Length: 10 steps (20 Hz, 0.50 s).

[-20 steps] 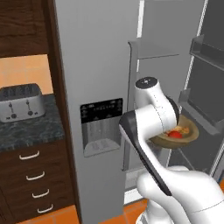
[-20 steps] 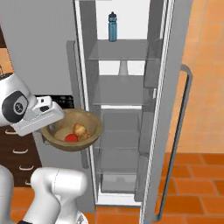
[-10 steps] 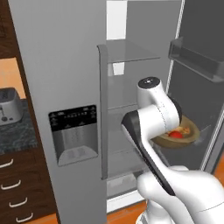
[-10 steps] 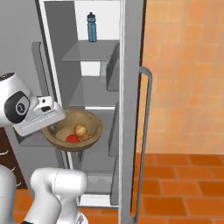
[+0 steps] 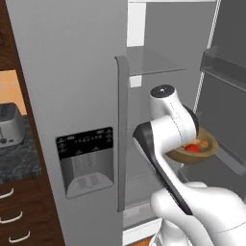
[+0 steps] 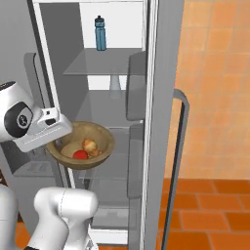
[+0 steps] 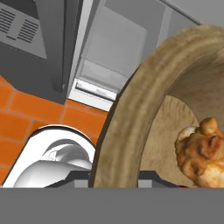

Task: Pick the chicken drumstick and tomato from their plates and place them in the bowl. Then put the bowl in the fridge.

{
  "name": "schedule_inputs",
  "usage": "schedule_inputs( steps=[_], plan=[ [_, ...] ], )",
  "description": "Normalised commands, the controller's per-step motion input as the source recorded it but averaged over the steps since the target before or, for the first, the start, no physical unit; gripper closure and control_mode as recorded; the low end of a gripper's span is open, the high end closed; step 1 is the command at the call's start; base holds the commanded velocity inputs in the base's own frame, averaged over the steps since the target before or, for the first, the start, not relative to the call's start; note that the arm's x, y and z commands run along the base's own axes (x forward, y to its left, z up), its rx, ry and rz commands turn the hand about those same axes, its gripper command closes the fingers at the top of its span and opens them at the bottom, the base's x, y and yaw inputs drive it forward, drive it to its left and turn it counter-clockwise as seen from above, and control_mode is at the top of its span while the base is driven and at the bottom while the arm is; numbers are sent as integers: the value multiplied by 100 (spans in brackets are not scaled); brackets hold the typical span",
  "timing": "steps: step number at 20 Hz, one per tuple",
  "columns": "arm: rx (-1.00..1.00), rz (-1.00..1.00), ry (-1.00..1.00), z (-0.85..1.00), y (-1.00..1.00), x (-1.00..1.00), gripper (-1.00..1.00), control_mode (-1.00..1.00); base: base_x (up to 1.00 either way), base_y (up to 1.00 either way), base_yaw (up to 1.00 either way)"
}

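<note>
The brown wooden bowl (image 6: 84,145) hangs in front of the open fridge (image 5: 72,72), level with its middle shelves. My gripper (image 6: 62,139) is shut on the bowl's near rim (image 7: 124,131). Inside the bowl lie the red tomato (image 6: 80,155) and the golden-brown chicken drumstick (image 6: 90,146). From the left base view the bowl (image 5: 194,153) shows past the arm, with the tomato (image 5: 192,147) and the drumstick (image 5: 205,143) in it. The hand view catches the drumstick (image 7: 201,148) close up. The plates are out of view.
A blue bottle (image 6: 100,33) stands on the fridge's top shelf (image 6: 97,66). The opened door (image 6: 163,97) with its long handle (image 6: 181,146) stands to the right. The shut door carries the dispenser panel (image 5: 86,158). A toaster (image 5: 9,126) sits on the counter at left.
The whole picture has shifted: the base has driven closer to the fridge opening. The bowl stays held in my gripper with the tomato and drumstick inside.
</note>
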Motion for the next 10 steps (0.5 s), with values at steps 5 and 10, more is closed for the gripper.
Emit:
schedule_inputs(
  steps=[5,10],
  plan=[
    [0,0,0,0,0,0,100,100,37,-4,0],
    [0,0,0,0,0,0,100,100,23,-5,0]
  ],
)
